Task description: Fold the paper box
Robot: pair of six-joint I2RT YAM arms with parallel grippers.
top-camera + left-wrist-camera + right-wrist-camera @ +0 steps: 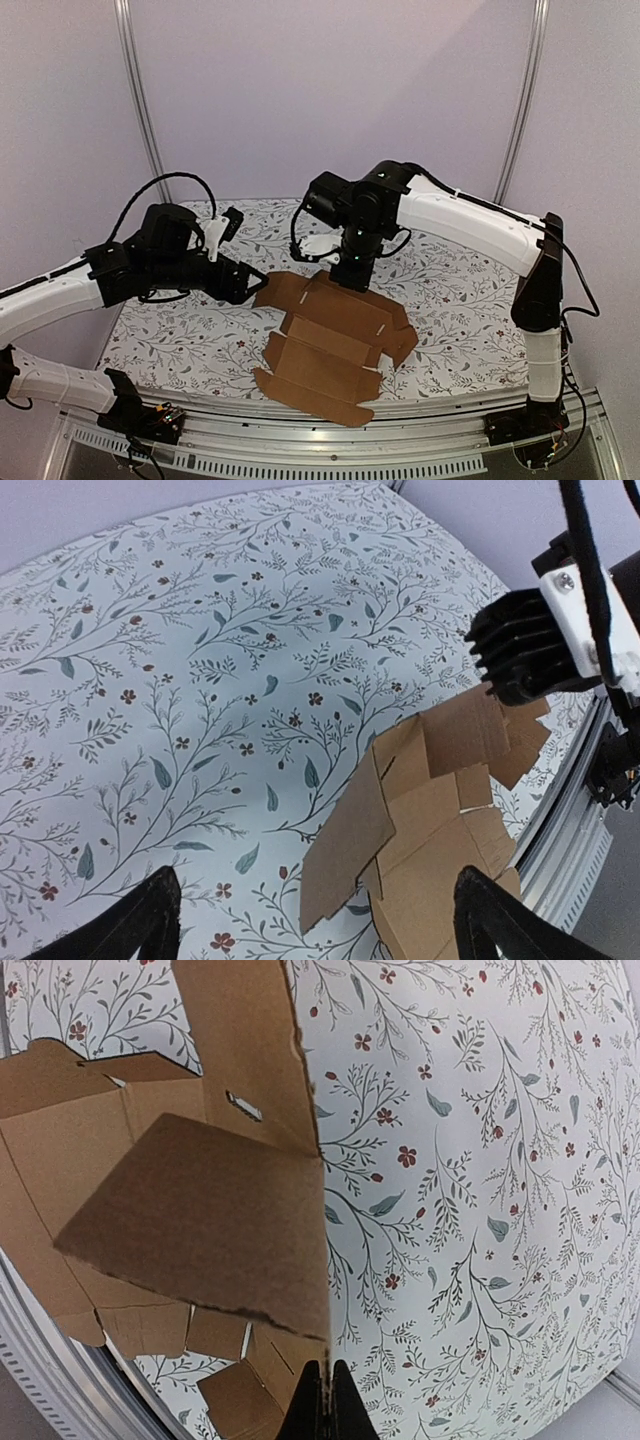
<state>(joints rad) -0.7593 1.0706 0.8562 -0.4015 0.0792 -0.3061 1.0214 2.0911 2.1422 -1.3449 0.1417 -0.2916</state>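
The paper box is a brown die-cut cardboard sheet, partly folded, held up over the table with flaps sticking out toward the front edge. My right gripper comes down on its far side. In the right wrist view that gripper is shut on the thin edge of a raised panel of the paper box. My left gripper sits at the box's left end, open. In the left wrist view its fingers stand wide apart, with a tilted side flap of the paper box between and beyond them.
A floral cloth covers the table. A metal rail runs along the near edge, close to the box's front flaps. The right arm's black wrist body hangs over the far end of the box. Purple walls enclose the back.
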